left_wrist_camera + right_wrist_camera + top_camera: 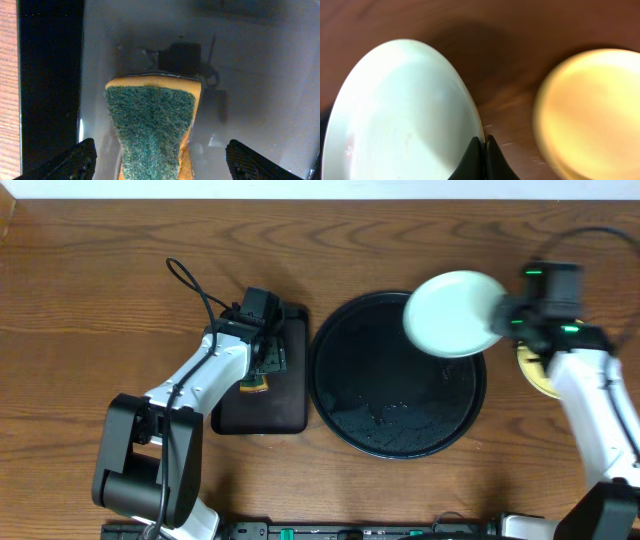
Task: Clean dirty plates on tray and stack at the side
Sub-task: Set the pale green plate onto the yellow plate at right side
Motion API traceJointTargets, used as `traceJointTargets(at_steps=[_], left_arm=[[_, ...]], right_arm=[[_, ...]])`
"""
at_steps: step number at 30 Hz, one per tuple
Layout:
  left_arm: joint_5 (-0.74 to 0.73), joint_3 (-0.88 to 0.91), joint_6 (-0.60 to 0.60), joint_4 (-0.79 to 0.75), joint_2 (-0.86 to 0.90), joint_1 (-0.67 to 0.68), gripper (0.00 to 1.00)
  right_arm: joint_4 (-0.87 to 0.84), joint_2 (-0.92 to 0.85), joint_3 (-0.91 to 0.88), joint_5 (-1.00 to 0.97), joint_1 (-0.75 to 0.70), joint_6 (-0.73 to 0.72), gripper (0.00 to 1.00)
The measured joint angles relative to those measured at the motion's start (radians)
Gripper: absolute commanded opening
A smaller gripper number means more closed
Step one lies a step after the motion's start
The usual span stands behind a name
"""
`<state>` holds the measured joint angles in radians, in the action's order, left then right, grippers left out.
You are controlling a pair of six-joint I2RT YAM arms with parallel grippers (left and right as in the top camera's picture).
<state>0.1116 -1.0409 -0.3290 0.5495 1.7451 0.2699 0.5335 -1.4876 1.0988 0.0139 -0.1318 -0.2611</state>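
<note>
My right gripper (506,317) (482,142) is shut on the rim of a pale mint-green plate (452,314) (400,115) and holds it in the air over the far right part of the round black tray (395,435). A pale yellow plate (535,372) (592,110) lies on the table to the right of the tray, partly hidden under my right arm. My left gripper (268,352) (160,162) is open over the sponge (262,370) (152,125), one finger on each side of it. No other plate shows.
The sponge lies green side up in a small rectangular black tray (262,415) (250,60) left of the round tray. The round tray holds only wet specks near its middle (385,412). Bare wooden table (90,300) lies around them.
</note>
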Motion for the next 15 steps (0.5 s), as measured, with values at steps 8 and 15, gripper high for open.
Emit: traceJointTargets(at_steps=[8,15], left_arm=[[0.0,0.0,0.0,0.0,0.0,0.0,0.84],[0.0,0.0,0.0,0.0,0.0,0.0,0.83]], right_arm=[[-0.026,0.0,0.0,0.125,-0.458,-0.046,0.01],[-0.032,-0.006,0.0,0.138,-0.657,-0.05,0.01]])
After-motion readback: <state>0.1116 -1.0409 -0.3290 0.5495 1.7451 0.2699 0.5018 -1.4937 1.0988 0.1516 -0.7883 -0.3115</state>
